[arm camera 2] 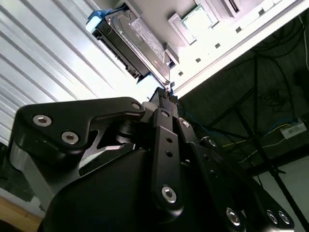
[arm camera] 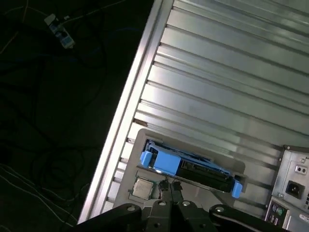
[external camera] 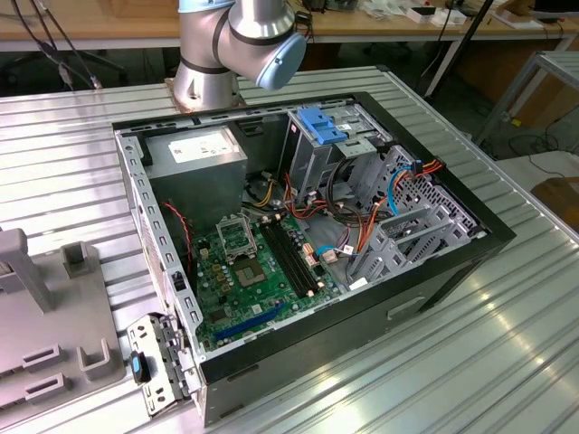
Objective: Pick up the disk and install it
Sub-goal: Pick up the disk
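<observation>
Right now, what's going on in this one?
The robot arm has its tool poised well above the disk, a hard drive in a blue carrier lying in a grey holder on the ribbed metal table. The disk has not been lifted out. The computer case stands open on the same table.

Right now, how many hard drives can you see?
1. The disk sits in a grey holder on the ribbed table, just ahead of the gripper in both wrist views. More may be hidden inside the drive cage of the computer case.
</observation>
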Robot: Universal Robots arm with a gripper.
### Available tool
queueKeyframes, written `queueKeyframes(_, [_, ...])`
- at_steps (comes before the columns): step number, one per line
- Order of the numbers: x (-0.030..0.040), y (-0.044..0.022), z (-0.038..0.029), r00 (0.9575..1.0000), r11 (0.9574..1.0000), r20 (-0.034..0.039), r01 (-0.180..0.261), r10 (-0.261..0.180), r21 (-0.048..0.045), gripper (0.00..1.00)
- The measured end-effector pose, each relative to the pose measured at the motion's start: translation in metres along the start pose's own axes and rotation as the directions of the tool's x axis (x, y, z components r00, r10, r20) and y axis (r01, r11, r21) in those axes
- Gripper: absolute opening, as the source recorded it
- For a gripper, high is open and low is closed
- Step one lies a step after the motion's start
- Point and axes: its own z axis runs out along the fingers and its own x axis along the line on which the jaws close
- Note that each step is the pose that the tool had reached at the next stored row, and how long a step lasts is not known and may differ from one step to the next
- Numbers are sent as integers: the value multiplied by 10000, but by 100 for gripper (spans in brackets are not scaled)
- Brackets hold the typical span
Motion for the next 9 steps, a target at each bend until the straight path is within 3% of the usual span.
queueKeyframes(2, [2, 0, 0, 9988, 9988, -20, 480, -480, -12, 11])
queueKeyframes(6, [4, 1, 1, 9959, 9959, -35, 903, -903, -22, 11])
queueKeyframes(9, [6, 2, 1, 9902, 9902, -56, 1395, -1395, -37, 11])
